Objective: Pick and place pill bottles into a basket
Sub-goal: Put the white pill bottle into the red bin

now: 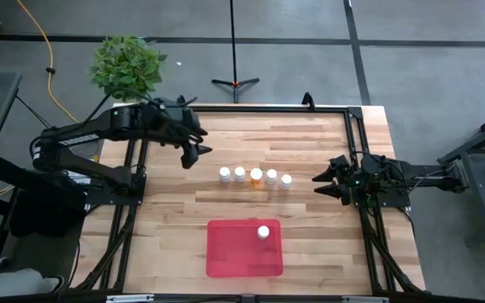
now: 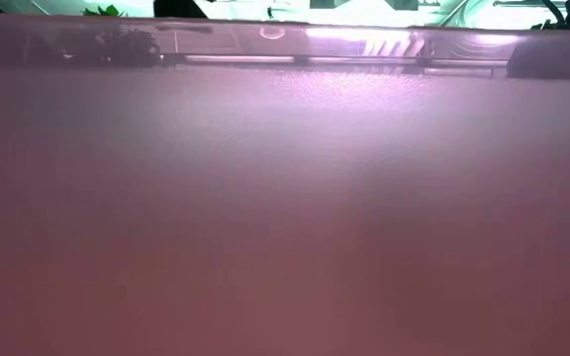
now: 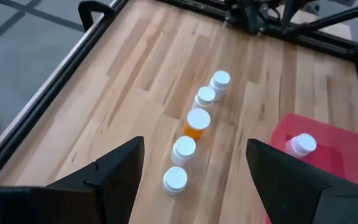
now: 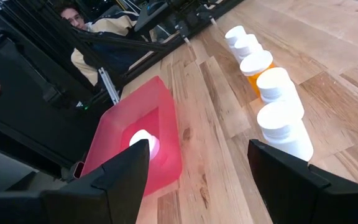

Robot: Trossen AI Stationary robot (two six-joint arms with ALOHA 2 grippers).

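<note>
- My left gripper hangs over the wooden counter, fingers spread wide and empty.
- Five small white-capped pill bottles stand in a row just beyond those fingers; the middle one is orange.
- A sixth bottle stands upright in the flat red plastic basket, nearer the front edge.
- My right gripper waits past the row's other end, fingers parted, holding nothing.
</note>
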